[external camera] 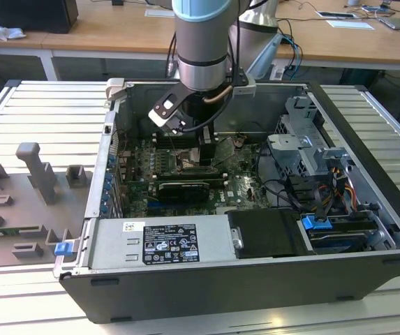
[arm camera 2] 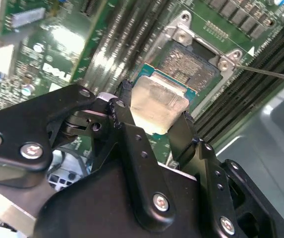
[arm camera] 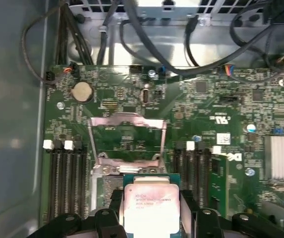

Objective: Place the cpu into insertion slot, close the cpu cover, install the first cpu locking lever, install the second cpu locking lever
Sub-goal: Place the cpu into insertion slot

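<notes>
Cpu [arm camera: 147, 203] [arm camera 2: 159, 101] sat clamped between the black jaws, which pressed on two opposite edges of the chip, its dull silver top facing up. It hung at the near edge of the insertion slot [arm camera 2: 191, 64] and overlapped that edge, but it was not seated. Most of the slot's dark contact field lay bare beyond it, and whether chip and slot touched could not be told. The cpu cover [arm camera: 127, 122] stood raised on the side of the insertion slot away from the jaws, and the green motherboard [arm camera: 211, 99] showed through its square window. A thin metal rod [arm camera 2: 270, 74] ran outward from one corner of the slot's silver rim. Long black memory slots [arm camera: 67, 183] flanked the insertion slot on two sides. A round coin battery [arm camera: 82, 90] lay beyond the raised cover, off to one side of the slot. In the exterior view the arm [external camera: 201, 42] reached down into the open computer case [external camera: 206, 300], directly over the insertion slot. A long black graphics card [external camera: 182, 188] lay near the slot, and a silver power supply [external camera: 161, 241] sat past the card, farther from the slot. The case rested on a slatted metal bench [external camera: 367, 307]. Grey fixture blocks [external camera: 39, 174] stood outside the case, well apart from the insertion slot, at the exterior view's left.
</notes>
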You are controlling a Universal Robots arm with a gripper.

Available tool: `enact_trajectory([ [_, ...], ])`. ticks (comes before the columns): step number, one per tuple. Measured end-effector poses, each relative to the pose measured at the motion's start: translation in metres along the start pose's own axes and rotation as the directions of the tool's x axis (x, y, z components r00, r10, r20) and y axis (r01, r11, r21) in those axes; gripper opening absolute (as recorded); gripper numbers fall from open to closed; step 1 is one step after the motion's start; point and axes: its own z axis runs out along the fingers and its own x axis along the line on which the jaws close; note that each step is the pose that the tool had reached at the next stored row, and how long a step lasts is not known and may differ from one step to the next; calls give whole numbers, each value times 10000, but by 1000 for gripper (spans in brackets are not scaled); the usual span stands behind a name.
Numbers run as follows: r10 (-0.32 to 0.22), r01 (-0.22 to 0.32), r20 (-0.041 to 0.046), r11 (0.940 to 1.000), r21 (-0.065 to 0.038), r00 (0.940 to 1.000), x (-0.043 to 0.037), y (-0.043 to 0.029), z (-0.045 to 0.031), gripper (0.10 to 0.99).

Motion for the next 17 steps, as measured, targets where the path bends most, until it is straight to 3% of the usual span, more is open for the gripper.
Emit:
enact_trajectory([
  [2,1,-1,5,10000,0,10000,72,-14,17,537],
  [7,1,-1,6,10000,0,10000,105,-146,123,537],
  [17,147,-147,50,9999,-3,9999,130,-160,283,537],
])
